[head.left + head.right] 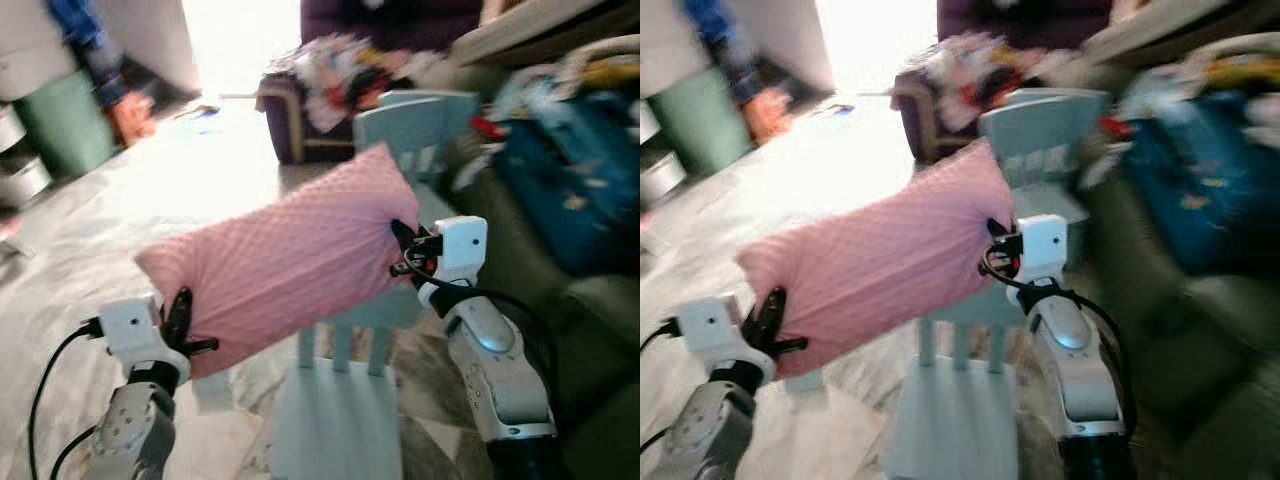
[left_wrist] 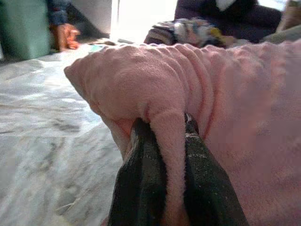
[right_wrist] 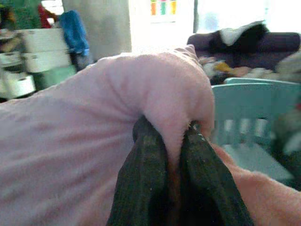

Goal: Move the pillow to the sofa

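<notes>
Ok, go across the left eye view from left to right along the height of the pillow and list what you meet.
left gripper pinching the pillow's lower end → pink pillow held in the air → right gripper pinching its upper end → dark green sofa at the right edge.

Daylight floods in from 12 o'clock, blowing the floor (image 1: 215, 160) out to white glare. Both eye views are smeared with motion blur, worst toward 3 o'clock; the wrist views are sharper.
</notes>
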{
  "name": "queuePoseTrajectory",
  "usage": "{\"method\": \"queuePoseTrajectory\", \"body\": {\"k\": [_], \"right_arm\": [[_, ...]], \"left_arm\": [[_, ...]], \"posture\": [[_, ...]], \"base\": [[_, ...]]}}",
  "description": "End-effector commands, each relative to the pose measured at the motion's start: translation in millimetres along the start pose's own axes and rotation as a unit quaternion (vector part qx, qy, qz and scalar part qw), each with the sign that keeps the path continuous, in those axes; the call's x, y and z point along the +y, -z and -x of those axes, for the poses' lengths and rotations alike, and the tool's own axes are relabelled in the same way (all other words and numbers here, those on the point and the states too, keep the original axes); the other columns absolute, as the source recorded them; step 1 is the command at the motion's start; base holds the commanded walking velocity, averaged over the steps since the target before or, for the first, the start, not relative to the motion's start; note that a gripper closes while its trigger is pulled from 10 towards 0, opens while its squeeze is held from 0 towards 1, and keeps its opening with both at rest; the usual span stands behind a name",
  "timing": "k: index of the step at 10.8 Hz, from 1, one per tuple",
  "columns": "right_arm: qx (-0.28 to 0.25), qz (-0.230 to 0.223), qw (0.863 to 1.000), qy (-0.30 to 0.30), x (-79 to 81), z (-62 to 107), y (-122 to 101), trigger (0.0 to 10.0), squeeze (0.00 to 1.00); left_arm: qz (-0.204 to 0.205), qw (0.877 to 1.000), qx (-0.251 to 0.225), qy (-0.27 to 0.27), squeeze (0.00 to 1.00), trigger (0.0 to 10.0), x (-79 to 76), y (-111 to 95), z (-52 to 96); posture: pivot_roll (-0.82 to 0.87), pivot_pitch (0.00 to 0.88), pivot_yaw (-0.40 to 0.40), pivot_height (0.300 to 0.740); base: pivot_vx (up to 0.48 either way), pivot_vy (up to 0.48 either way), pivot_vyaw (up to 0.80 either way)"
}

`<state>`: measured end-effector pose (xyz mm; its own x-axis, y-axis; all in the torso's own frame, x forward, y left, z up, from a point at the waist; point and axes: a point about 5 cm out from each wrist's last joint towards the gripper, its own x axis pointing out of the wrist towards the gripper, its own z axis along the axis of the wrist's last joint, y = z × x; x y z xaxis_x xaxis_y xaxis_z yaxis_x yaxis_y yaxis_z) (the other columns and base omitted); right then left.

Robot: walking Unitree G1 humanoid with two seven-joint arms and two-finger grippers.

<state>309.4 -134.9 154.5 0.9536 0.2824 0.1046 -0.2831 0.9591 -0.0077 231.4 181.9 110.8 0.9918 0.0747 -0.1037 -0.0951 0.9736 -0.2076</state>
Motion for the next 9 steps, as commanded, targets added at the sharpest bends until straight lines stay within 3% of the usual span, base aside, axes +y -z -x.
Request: {"method": "queuePoseTrajectory", "body": {"k": [1,3,6,9], "right_arm": [[-0.015,0.001,1.000,0.003,-2.3,0.3,-6,0.0,0.00],[-0.012,0.001,1.000,0.000,-3.3,0.7,-7,0.0,0.00],[0.001,0.003,1.000,-0.003,-5.8,0.5,-7,0.0,0.00],[0.005,0.007,1.000,-0.003,-7.9,1.0,-8,0.0,0.00]], "left_arm": [[-0.005,1.000,0.000,-0.012,0.00,10.0,2.0,-2,-0.8],[0.014,0.999,0.019,-0.040,0.00,10.0,5.2,2,0.8],[0.040,0.999,0.010,-0.032,0.00,10.0,0.0,0,2.0],[0.061,0.998,0.009,-0.019,0.00,10.0,-7.2,0,0.0]], "posture": [[-0.15,0.000,0.046,0.740],[-0.15,0.000,0.039,0.740],[-0.16,0.000,0.028,0.740],[-0.18,0.006,0.023,0.740]], "base": [[0.000,0.000,0.00],[0.000,0.000,0.00],[0.000,0.000,0.00],[0.000,0.000,-0.80]]}}
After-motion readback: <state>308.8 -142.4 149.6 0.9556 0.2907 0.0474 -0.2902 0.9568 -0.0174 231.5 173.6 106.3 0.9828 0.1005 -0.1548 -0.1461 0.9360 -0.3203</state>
